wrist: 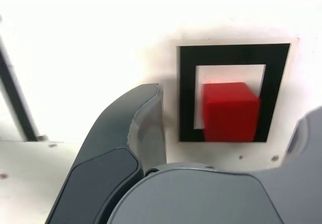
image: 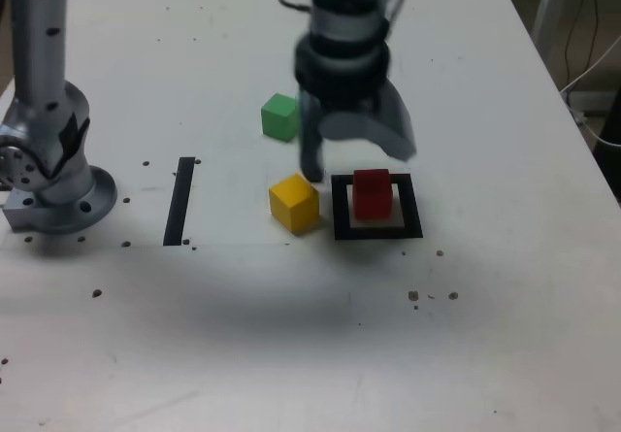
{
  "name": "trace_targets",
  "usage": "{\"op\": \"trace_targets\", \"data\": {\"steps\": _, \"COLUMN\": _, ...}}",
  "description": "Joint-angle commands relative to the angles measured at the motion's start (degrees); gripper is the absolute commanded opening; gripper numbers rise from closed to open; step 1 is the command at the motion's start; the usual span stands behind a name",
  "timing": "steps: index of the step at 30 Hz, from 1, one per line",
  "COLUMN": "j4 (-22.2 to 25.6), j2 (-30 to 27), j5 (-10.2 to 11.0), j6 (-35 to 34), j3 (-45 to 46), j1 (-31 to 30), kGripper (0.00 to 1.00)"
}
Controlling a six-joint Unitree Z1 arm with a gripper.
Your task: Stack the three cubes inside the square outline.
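Going left to right across the exterior view, you are seeing the green cube (image: 280, 117) lying loose on the white tabletop (image: 466, 335), so it is waiting for its turn. Next you are finding the yellow cube (image: 294, 204), sitting outside the target and just beside its frame; it is also awaiting stacking. Farther right, your gripper (image: 357, 162) is hovering above the work, its jaws standing wide apart and holding nothing. Below it you are looking at the square outline (image: 411, 209), with the red cube (wrist: 230, 113) resting inside as the likely base.

By my judgement, you are standing about a third of the way through: one cube is sitting in place, nothing is lying on top of it, and two are needing to go up. You are probably reaching for the yellow or the green one next; which, I am not able to tell.
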Motion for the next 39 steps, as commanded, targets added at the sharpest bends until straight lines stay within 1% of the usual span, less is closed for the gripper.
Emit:
{"op": "trace_targets", "data": {"steps": 1, "j4": 1.43, "j2": -2.06, "j5": 0.4, "j6": -0.09, "j3": -0.04, "j1": 0.13, "kGripper": 1.0}}
{"op": "trace_targets", "data": {"steps": 7, "j4": 7.13, "j2": -6.79, "j5": 1.05, "j6": -2.34, "j3": 0.48, "j1": 0.55, "kGripper": 1.0}}
{"op": "trace_targets", "data": {"steps": 10, "j4": 8.9, "j2": -7.91, "j5": 0.27, "j6": -5.85, "j3": 1.97, "j1": 0.63, "kGripper": 1.0}}
{"op": "trace_targets", "data": {"steps": 12, "j4": 9.31, "j2": -8.05, "j5": -1.03, "j6": -9.12, "j3": 3.54, "j1": 0.63, "kGripper": 1.0}}
{"op": "trace_targets", "data": {"steps": 14, "j4": 8.68, "j2": -7.83, "j5": -2.92, "j6": -12.66, "j3": 5.47, "j1": 0.63, "kGripper": 0.99}}
{"op": "trace_targets", "data": {"steps": 17, "j4": 5.88, "j2": -6.96, "j5": -6.19, "j6": -17.13, "j3": 8.03, "j1": 0.63, "kGripper": 0.99}}
{"op": "trace_targets", "data": {"steps": 18, "j4": 4.39, "j2": -6.49, "j5": -7.63, "j6": -18.51, "j3": 8.86, "j1": 0.63, "kGripper": 0.99}}
{"op": "trace_targets", "data": {"steps": 22, "j4": 0.86, "j2": -5.21, "j5": -11.46, "j6": -21.09, "j3": 10.41, "j1": 0.63, "kGripper": 0.98}}
{"op": "trace_targets", "data": {"steps": 24, "j4": -0.4, "j2": -4.7, "j5": -12.87, "j6": -21.97, "j3": 10.88, "j1": 0.63, "kGripper": 0.98}}
{"op": "trace_targets", "data": {"steps": 26, "j4": -1.58, "j2": -4.18, "j5": -13.79, "j6": -22.64, "j3": 11.22, "j1": 0.63, "kGripper": 0.98}}
{"op": "trace_targets", "data": {"steps": 30, "j4": -3.05, "j2": -3.03, "j5": -14.36, "j6": -23.21, "j3": 11.74, "j1": 1.03, "kGripper": 0.98}}
{"op": "trace_targets", "data": {"steps": 39, "j4": -5.91, "j2": -0.14, "j5": -13.76, "j6": -23.34, "j3": 14.11, "j1": 2.62, "kGripper": 0.94}}
